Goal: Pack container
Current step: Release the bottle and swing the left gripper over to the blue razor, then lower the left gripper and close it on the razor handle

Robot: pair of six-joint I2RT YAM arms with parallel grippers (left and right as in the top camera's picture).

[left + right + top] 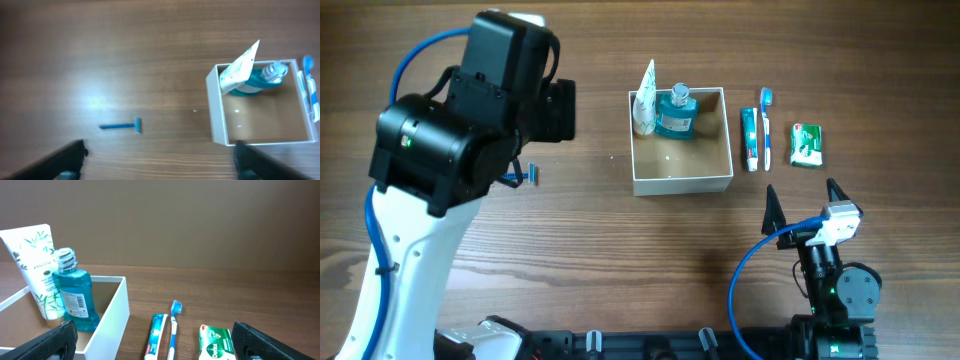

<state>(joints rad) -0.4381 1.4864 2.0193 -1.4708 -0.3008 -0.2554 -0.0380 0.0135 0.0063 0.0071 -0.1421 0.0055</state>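
Note:
The container [682,184], a white-walled square box with a tan floor, stands mid-table. A white tube [645,100] and a blue mouthwash bottle [676,113] stand in its far side. To its right lie a toothpaste tube [750,140], a toothbrush [766,125] and a green packet [807,145]. A blue razor [121,126] lies on the wood left of the container [216,110]. My left gripper [160,160] hangs open above the table between razor and container, holding nothing. My right gripper [804,202] is open and empty, near the front edge, facing the toothpaste [157,335] and packet [216,342].
The bulky left arm [460,130] covers the table's left part in the overhead view and hides part of the razor [527,177]. The right arm's base [835,300] sits at the front right. Bare wood lies between the container and the front edge.

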